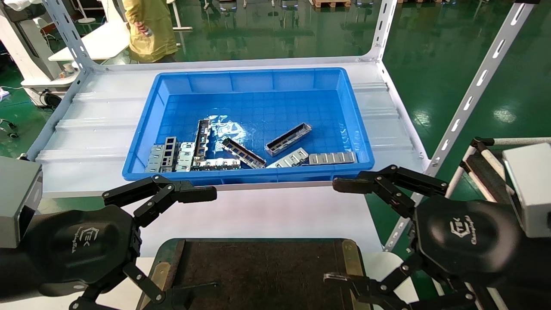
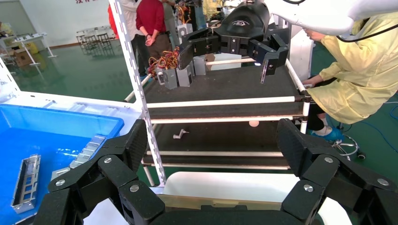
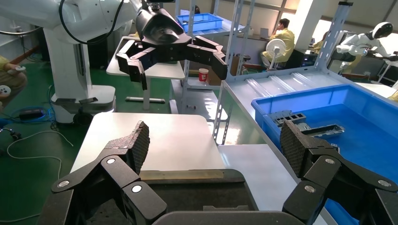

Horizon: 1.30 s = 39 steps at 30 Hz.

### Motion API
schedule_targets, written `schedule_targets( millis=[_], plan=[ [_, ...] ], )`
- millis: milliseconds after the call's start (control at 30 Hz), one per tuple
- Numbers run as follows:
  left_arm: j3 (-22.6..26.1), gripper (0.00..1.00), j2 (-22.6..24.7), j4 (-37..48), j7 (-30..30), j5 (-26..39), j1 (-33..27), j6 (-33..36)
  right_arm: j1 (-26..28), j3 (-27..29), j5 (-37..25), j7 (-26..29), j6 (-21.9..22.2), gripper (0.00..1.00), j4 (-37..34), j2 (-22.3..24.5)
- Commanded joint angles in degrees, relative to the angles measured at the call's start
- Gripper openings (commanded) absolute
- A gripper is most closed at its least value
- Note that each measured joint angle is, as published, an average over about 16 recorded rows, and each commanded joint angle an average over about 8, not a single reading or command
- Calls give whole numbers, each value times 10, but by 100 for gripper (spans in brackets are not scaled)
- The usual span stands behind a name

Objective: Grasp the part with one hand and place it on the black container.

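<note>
Silver channel part (image 1: 288, 139) in ribbed blue bin (image 1: 353, 125), matte black container (image 1: 258, 267) nearby

A blue plastic bin (image 1: 254, 82) occupies the frame centre, holding metal parts along its near side; the part (image 1: 288, 139) lies tilted right of centre. The black container (image 1: 258, 271) sits at bottom centre. The left hand (image 1: 142, 245) and right hand (image 1: 387, 234), fingers spread, flank it.

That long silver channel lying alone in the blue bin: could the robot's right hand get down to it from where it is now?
Probably yes. The part lies apart from the other pieces in the open-topped blue bin, nothing above it. The right hand is open, short of the bin's front wall, which it must clear first.
</note>
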Motion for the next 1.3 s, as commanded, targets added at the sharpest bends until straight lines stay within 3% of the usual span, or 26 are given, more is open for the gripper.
schedule_targets(
  millis=[33, 633, 1300],
  plan=[
    [0, 100, 0, 0, 0, 0, 0, 1, 0, 0, 0, 0, 0, 100, 0, 0],
    [16, 100, 38, 3, -8, 45, -22, -64, 0, 0, 0, 0, 0, 100, 0, 0],
    [77, 100, 182, 122, 10, 185, -120, -202, 0, 0, 0, 0, 0, 100, 0, 0]
  ],
)
